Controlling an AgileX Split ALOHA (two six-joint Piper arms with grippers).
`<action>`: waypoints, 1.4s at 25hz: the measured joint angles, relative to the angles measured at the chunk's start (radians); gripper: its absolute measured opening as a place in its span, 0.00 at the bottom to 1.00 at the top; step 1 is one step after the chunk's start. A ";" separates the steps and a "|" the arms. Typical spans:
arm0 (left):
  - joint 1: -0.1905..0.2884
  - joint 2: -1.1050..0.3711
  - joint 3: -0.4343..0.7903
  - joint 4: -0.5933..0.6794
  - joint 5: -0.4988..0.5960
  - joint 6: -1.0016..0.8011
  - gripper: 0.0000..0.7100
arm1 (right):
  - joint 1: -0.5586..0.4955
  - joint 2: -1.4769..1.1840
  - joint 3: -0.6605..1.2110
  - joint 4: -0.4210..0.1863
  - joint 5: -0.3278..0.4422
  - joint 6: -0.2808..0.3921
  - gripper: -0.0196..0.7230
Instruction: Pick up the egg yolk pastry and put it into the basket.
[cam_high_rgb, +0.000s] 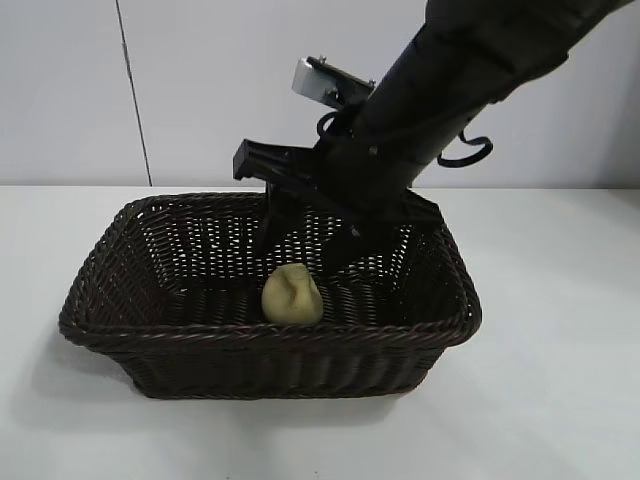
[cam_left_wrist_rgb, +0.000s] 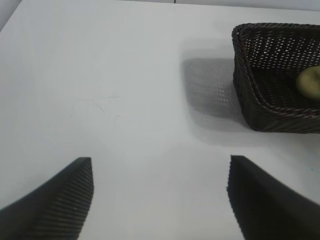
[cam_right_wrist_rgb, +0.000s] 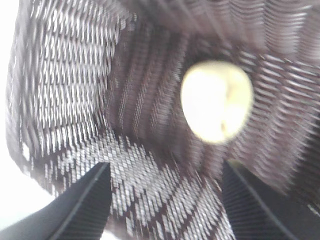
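Observation:
The pale yellow egg yolk pastry (cam_high_rgb: 292, 295) lies on the floor of the dark brown wicker basket (cam_high_rgb: 270, 338), near its front wall. My right gripper (cam_high_rgb: 300, 245) reaches down into the basket from the back right, just above and behind the pastry. In the right wrist view it (cam_right_wrist_rgb: 166, 170) stands open with nothing between the fingers, and the pastry (cam_right_wrist_rgb: 216, 100) rests free on the weave (cam_right_wrist_rgb: 65, 75) beyond them. My left gripper (cam_left_wrist_rgb: 160, 161) hovers open over bare table, well away from the basket (cam_left_wrist_rgb: 240, 65), where the pastry (cam_left_wrist_rgb: 310, 82) shows inside.
The basket stands in the middle of a white table (cam_high_rgb: 560, 400), with a pale wall behind. The right arm's dark sleeve (cam_high_rgb: 470, 60) slants down from the upper right over the basket's back rim.

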 joint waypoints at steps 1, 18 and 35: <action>0.000 0.000 0.000 0.000 0.000 0.000 0.76 | -0.006 0.000 -0.027 -0.009 0.042 0.008 0.65; 0.000 0.000 0.000 0.000 0.000 0.000 0.76 | -0.078 0.000 -0.310 -0.485 0.633 0.274 0.65; 0.000 0.000 0.000 0.000 0.000 0.000 0.76 | -0.506 -0.001 -0.310 -0.561 0.647 0.224 0.65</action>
